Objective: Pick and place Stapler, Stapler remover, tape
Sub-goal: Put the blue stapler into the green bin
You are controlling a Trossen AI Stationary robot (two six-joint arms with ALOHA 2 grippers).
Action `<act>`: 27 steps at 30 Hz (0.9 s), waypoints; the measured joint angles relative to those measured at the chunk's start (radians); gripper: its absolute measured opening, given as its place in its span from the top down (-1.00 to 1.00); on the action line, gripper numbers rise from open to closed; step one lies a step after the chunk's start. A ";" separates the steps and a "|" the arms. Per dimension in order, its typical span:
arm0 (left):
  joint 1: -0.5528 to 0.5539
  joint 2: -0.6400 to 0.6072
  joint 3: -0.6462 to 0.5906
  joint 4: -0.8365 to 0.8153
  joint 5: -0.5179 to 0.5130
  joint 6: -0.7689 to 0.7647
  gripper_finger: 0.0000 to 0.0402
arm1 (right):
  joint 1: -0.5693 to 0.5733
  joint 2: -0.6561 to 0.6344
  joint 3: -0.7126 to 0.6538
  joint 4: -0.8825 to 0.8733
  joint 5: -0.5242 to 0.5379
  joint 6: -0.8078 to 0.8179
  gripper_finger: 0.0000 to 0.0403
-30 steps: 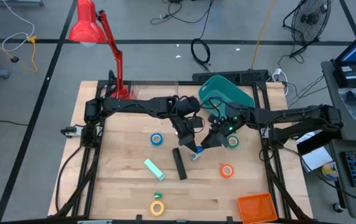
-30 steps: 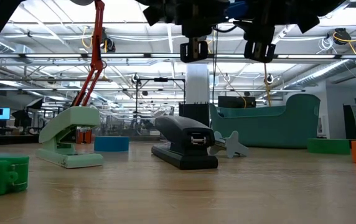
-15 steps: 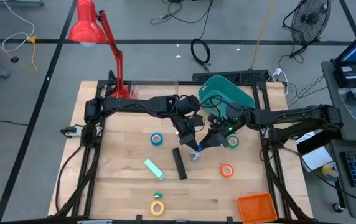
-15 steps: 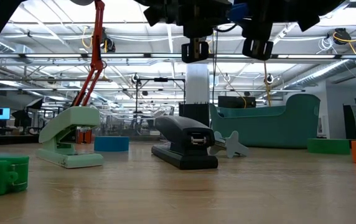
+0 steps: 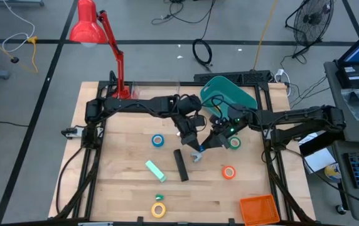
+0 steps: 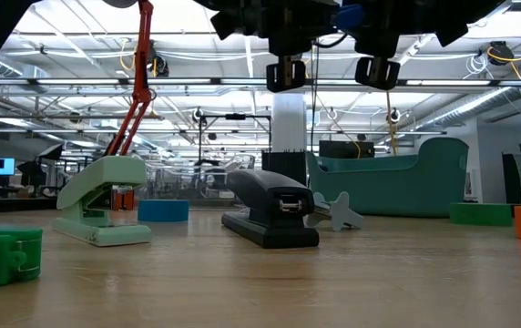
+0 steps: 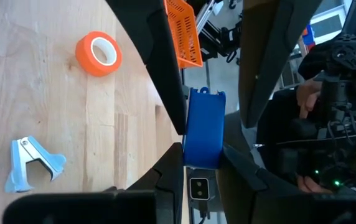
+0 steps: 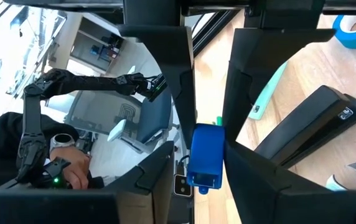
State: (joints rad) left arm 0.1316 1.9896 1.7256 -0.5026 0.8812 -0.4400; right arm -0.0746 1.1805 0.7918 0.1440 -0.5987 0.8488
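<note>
One slim black stapler point(image 5: 181, 165), flat

- Both arms meet over the middle of the wooden counter point(image 5: 117, 188), the left end effector point(image 5: 189, 139) close beside the right end effector point(image 5: 208, 142).
- The black stapler point(image 5: 180, 164) lies just below them, a pale blue stapler remover point(image 5: 196, 156) beside it.
- Tape rolls are scattered: blue point(image 5: 158, 140), green point(image 5: 234, 142) (partly hidden), orange point(image 5: 229, 172), yellow point(image 5: 159, 209).
</note>
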 joint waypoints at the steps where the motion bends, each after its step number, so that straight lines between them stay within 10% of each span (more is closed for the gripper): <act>1: 0.000 0.000 0.000 0.005 0.000 0.000 0.65 | 0.000 0.000 0.000 0.000 -0.001 0.000 0.35; 27: 0.006 0.000 0.000 -0.003 0.027 -0.012 0.54 | 0.000 0.001 0.000 -0.006 0.006 0.008 0.63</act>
State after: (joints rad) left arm 0.1375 1.9896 1.7252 -0.5058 0.9082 -0.4522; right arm -0.0742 1.1816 0.7918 0.1379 -0.5922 0.8567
